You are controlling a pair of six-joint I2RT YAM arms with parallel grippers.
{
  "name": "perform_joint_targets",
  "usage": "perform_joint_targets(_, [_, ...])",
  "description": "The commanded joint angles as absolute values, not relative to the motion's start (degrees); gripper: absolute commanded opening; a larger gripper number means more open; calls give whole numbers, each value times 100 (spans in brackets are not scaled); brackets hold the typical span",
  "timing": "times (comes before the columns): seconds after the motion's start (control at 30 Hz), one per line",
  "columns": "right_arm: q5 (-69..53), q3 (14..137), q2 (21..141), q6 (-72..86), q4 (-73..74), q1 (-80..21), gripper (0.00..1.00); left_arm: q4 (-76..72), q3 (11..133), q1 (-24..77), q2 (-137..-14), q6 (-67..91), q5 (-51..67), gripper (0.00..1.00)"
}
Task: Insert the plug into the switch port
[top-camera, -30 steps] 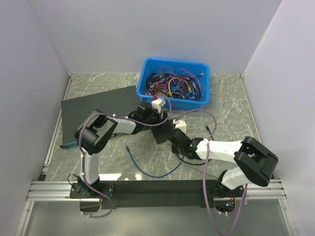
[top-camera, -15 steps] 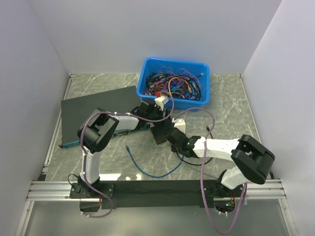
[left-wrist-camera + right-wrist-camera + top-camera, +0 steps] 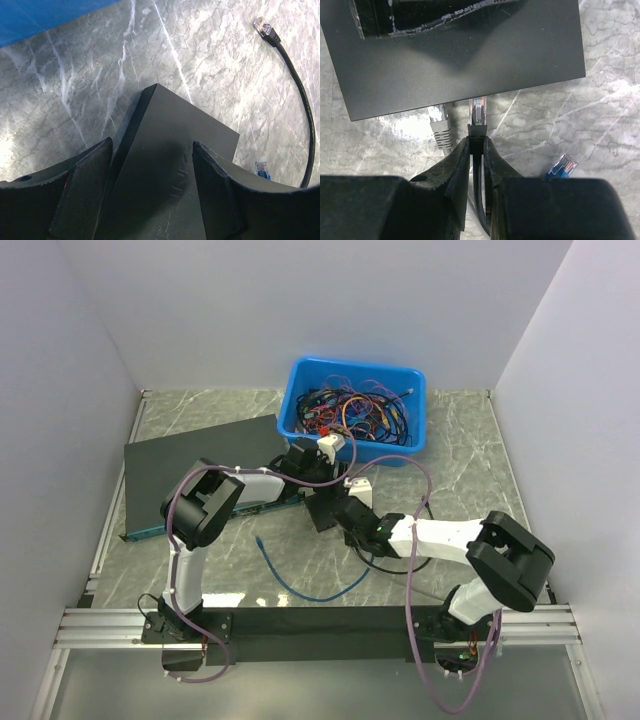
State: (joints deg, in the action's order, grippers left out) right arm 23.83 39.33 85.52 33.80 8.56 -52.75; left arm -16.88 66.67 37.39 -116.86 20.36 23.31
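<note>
The small black box (image 3: 322, 510) lies mid-table and also shows in the right wrist view (image 3: 470, 60). Its ports on the near edge are hidden. My left gripper (image 3: 318, 488) is open, its fingertips (image 3: 95, 165) spread over the box top (image 3: 170, 140). My right gripper (image 3: 477, 142) is shut on the black cable's clear connector (image 3: 478, 112), whose tip is at the box edge. A grey plug (image 3: 439, 125) sits in that edge beside it. The blue cable's plug (image 3: 563, 165) lies loose on the table to the right and shows in the left wrist view (image 3: 262, 169).
The blue cable (image 3: 300, 587) curves across the near table. A blue bin (image 3: 355, 405) of tangled cables stands behind. A large black unit (image 3: 200, 465) with a blue strip lies at left. The black cable's other connector (image 3: 265, 30) lies free.
My right gripper has barely moved and is at the box edge with the black connector. My left gripper has shifted slightly back over the box.
</note>
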Motion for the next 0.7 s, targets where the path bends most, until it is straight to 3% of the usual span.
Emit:
perform_joint_targets(0.0, [2452,4175,8596,3340,598,-5300,0,-1468,6618,3814,-11839,1916,2470,71])
perform_joint_targets(0.67, [2215,3999,8288,2593,-263,-5309,0,-1529,6416,3876,-11909,1863,2821,70])
